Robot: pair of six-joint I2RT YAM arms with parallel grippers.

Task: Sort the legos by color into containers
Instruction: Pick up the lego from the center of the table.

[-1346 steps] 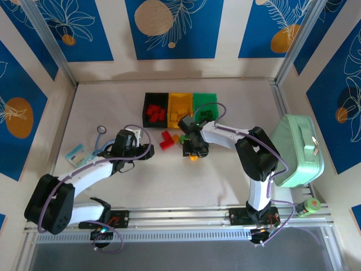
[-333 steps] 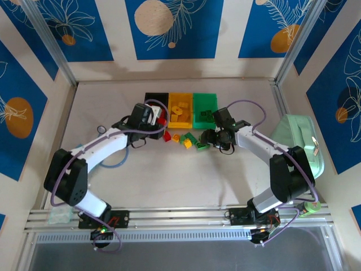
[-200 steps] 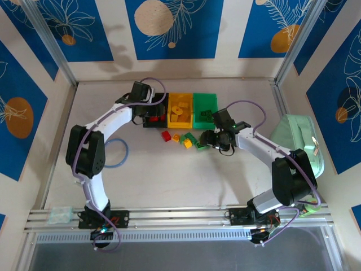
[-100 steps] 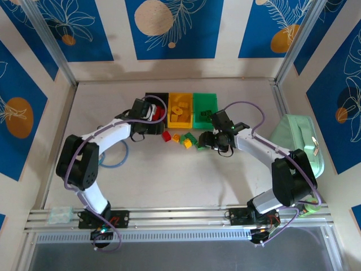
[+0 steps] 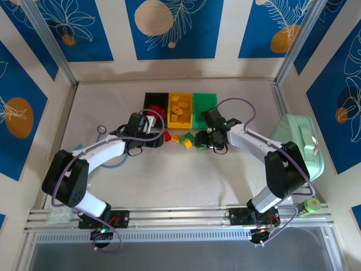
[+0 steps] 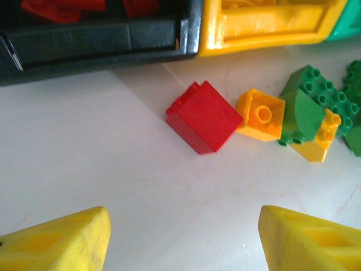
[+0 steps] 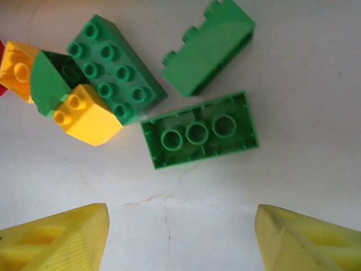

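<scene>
White tabletop (image 5: pixel 169 186) carries three joined bins (image 5: pixel 180 95), black, yellow and green, beyond both end effectors. The left end effector (image 6: pixel 183 243) gapes wide and empty, a red brick (image 6: pixel 204 117) just ahead, an orange brick (image 6: pixel 260 114) just right of that brick. The right end effector (image 7: pixel 180 237) is equally wide and empty; an upturned green brick (image 7: pixel 200 130) lies just ahead, a yellow brick (image 7: pixel 87 116) forward-left.

The pale table (image 5: pixel 180 180) bears loose legos (image 5: pixel 166 136), joined bins (image 5: pixel 205 100), a mint case (image 5: pixel 296 149).
</scene>
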